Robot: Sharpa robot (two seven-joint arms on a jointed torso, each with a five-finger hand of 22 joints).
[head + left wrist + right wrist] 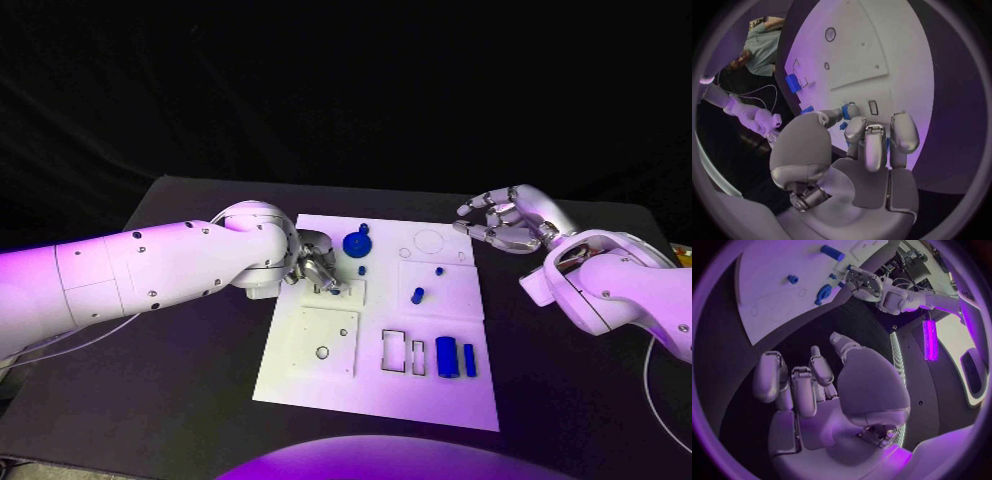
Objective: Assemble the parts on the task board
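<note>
The white task board (378,385) lies in the middle of the black table. My left hand (317,268) is over its far left part, fingers curled above the plate beside a small rectangular slot (873,107). A bit of blue (844,126) shows between the fingertips; I cannot tell whether it is held. A round blue part (356,243) lies just past this hand. Small blue parts (417,295) stand mid-board and two blue cylinders (447,357) lie near the right edge. My right hand (505,222) hovers off the board's far right corner, fingers loosely bent, holding nothing.
Rectangular cut-outs (394,350) sit left of the cylinders, and a square raised plate (323,340) takes the board's near left. Bare black table (577,400) runs round the board on all sides. From the right wrist, the board (773,285) lies beyond the right hand (829,385).
</note>
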